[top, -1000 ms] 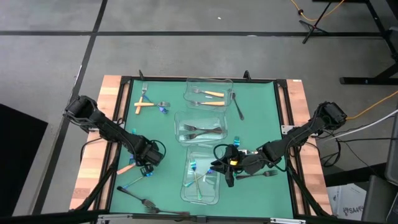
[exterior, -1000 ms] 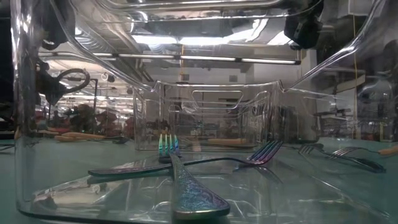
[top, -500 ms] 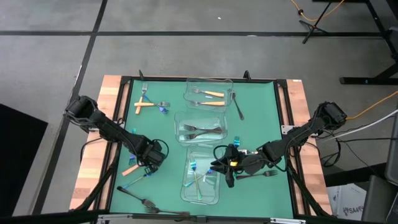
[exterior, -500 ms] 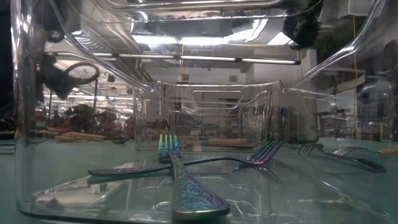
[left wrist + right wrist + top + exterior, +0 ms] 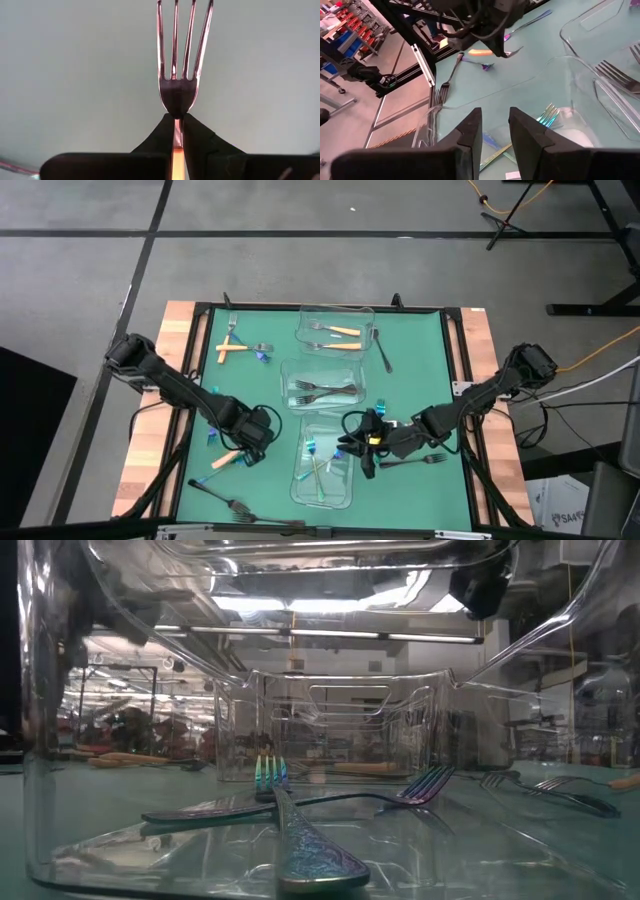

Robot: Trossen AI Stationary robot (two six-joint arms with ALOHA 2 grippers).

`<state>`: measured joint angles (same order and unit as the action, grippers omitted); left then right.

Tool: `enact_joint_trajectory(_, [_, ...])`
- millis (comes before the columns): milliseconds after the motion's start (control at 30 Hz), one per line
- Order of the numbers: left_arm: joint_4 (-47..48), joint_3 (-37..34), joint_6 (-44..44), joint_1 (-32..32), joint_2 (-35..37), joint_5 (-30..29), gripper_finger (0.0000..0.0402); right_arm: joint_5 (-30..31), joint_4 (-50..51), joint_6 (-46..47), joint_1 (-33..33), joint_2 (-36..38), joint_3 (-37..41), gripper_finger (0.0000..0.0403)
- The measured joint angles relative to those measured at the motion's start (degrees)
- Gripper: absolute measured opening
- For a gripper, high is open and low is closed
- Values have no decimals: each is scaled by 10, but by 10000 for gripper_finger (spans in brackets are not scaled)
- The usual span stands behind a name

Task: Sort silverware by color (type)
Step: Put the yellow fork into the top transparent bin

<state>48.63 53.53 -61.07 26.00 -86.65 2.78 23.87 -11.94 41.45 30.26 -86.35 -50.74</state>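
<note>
The left gripper point(image 5: 178, 131) is clamped on the orange-handled silver fork point(image 5: 180, 65) — neck between the jaws, tines beyond. The right gripper point(image 5: 494, 131) hovers above the clear plastic container point(image 5: 580, 65), jaws apart.

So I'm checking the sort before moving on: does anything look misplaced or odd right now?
Nothing is damaged or in the wrong bin. Sorting is just unfinished: loose forks lie on the mat, like the dark fork beside the far bin. The left gripper is shut on an orange-handled fork. The right gripper is open over the near bin.
</note>
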Motion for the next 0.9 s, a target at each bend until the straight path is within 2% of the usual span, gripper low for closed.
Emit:
enact_joint_trajectory(433, [87,133,21,0,1,-132,15,-6,1,-20,-8,0,0,88])
enact_joint_trajectory(900, [67,267,117,-12,1,-279,15,31,1,-47,-8,0,0,88])
